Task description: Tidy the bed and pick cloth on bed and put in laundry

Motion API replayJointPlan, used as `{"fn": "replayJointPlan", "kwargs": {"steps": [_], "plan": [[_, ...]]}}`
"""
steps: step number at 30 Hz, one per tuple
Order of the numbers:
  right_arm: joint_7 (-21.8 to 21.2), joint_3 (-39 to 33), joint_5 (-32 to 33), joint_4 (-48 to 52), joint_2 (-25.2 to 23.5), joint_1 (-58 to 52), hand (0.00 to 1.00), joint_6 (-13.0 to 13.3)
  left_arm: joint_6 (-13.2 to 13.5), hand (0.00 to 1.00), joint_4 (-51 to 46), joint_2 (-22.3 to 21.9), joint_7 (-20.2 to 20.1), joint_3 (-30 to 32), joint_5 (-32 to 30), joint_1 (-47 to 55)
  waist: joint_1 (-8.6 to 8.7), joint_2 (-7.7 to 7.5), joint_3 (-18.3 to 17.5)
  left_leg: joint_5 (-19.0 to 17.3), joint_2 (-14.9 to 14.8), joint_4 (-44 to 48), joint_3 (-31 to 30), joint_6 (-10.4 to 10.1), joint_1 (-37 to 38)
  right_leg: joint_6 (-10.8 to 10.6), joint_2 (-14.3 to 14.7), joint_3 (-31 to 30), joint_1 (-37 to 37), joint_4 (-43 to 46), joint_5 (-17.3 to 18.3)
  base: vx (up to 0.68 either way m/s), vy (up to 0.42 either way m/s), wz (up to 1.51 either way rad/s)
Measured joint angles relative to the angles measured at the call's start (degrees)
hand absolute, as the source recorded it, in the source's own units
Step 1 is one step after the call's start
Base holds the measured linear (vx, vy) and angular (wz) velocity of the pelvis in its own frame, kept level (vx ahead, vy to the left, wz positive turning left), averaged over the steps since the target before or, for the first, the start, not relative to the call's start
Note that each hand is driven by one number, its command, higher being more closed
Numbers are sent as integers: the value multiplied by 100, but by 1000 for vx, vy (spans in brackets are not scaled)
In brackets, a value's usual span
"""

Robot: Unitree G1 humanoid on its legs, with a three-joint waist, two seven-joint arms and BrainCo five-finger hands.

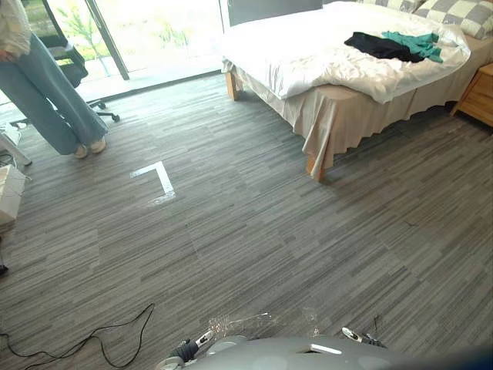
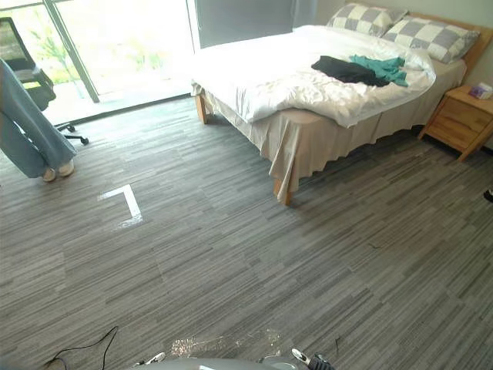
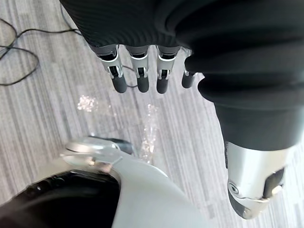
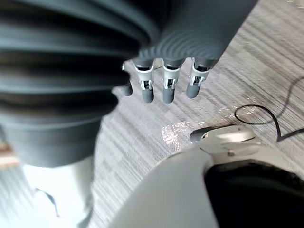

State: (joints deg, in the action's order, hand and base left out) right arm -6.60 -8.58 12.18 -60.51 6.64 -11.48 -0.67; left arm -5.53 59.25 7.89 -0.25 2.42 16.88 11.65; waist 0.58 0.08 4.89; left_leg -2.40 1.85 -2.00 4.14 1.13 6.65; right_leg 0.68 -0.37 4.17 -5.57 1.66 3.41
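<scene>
Cloth lies on the bed (image 2: 302, 139) in two pieces: a black cloth (image 2: 346, 71) spread flat and a teal cloth (image 2: 382, 68) bunched right against it on the side nearer the pillows. Both rest on top of the white duvet (image 2: 262, 77), towards the head end. The duvet is rumpled and slumps over the near side, with the beige bed skirt showing below it. Two checked pillows (image 2: 400, 27) sit against the headboard, and a wooden nightstand (image 2: 461, 119) stands just beside the bed at that end.

The robot stands well back from the bed, with open grey striped floor (image 2: 254, 247) between them. Its left hand (image 3: 142, 72) hangs over the floor with its fingers straight and loose, holding nothing. Its right hand (image 4: 169, 85) hangs the same way, fingers relaxed and empty.

A white L-shaped tape mark (image 1: 159, 179) is stuck to the floor off to the robot's left. Beyond it a person (image 1: 48, 92) in wide blue trousers stands near the glass door (image 1: 154, 35), with a black office chair (image 1: 68, 68) just behind them.
</scene>
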Motion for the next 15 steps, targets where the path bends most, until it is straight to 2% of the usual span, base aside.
{"fn": "replayJointPlan", "kwargs": {"steps": [7, 8, 15], "plan": [[-1, -53, 1, -8, -44, 32, 0, -3, 85, 0, 60, 40, -238, 0, -10, -70, 0, -25, 27, 118, 14, -348, -8, 31, 335, -39, 9, 105, -292, -311, -28, 71, -1, 3], [-1, -54, 1, -8, -51, 32, 0, -4, 95, 0, 60, 45, -238, 0, -12, -71, -1, -72, 53, 116, 14, -347, -6, 27, 341, -40, 9, 107, -301, -321, -28, 72, -17, -1], [-2, -96, 1, 2, -126, 68, 0, -6, 121, 0, 57, 102, -227, 0, -303, -111, 1, -130, 108, 82, 9, -350, 14, -25, 423, -83, 13, 116, -339, -325, 0, -17, -18, -1]]}}
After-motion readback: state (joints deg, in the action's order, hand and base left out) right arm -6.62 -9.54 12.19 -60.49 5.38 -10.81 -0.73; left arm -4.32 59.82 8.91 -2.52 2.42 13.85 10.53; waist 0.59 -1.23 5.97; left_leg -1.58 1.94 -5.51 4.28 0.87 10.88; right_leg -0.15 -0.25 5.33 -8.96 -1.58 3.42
